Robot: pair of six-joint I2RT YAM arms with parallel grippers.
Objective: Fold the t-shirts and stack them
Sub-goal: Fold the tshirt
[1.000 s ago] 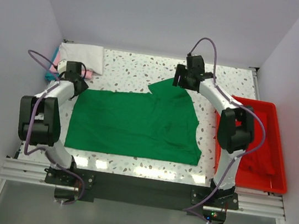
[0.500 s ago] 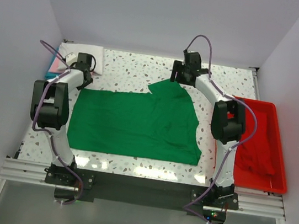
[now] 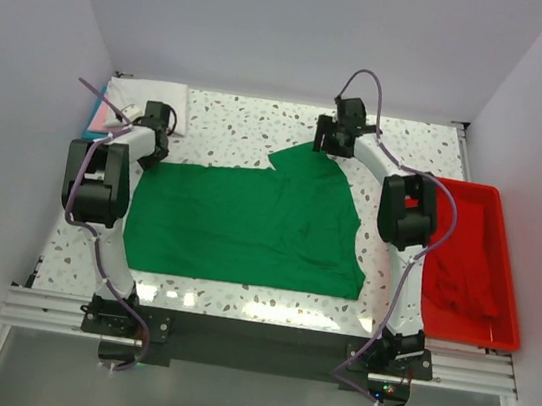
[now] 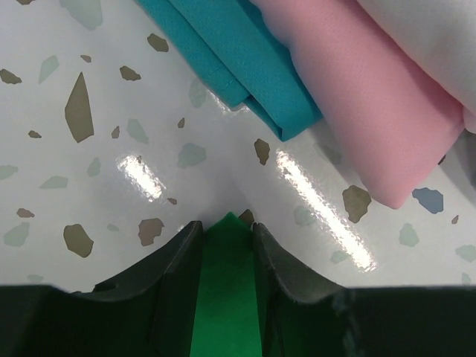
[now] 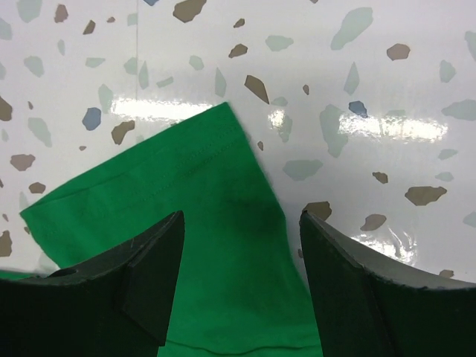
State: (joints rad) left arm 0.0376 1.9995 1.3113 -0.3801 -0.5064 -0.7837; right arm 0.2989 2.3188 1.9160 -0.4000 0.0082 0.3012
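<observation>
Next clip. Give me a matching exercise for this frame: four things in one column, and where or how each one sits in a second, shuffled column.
Things:
1. green t-shirt
2. red tray
3. folded stack of white, pink and teal shirts
4. right claw

Places or states:
a. at the far-left corner of the table
b. spread flat in the middle
c. along the right side
d. open, over the far corner of the green cloth

Pairs: 1-b, 2-c, 3-a, 4-d
</observation>
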